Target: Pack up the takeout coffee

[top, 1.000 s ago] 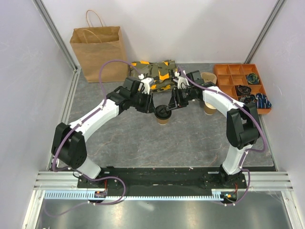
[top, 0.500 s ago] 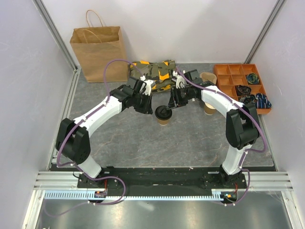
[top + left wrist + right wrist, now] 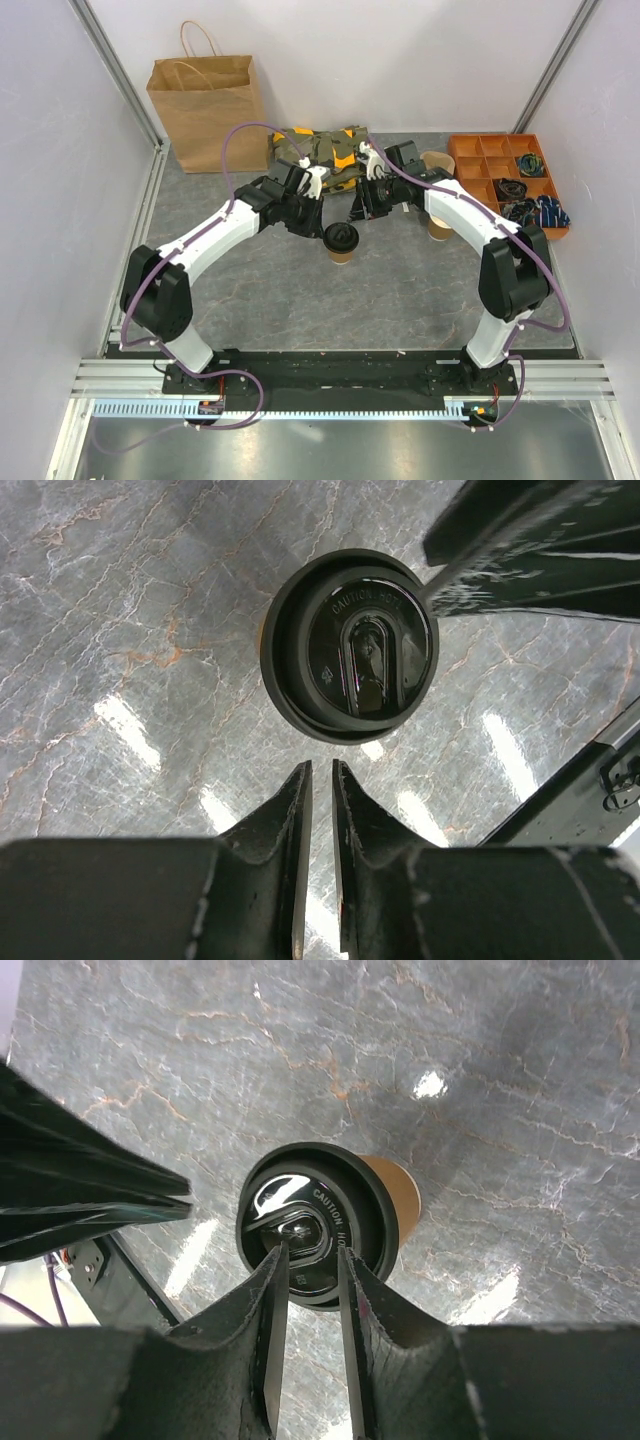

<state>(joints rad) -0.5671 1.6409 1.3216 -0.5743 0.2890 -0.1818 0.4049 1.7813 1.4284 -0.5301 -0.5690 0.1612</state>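
My grey marbled tabletop [image 3: 400, 290] has the takeout coffee [image 3: 341, 241] standing mid-table. There's a paper bag [image 3: 207, 115] upright at the far left, a camo cloth [image 3: 325, 145] along the far edge, and an orange divider tray [image 3: 483, 160] at the far right.

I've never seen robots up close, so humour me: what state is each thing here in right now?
takeout coffee: upright, lidded.
paper bag: standing, top open.
lidless cup: upright, open.
orange tray: some compartments filled.
left gripper: all but shut, holding nothing.
right gripper: slightly open, over the coffee.
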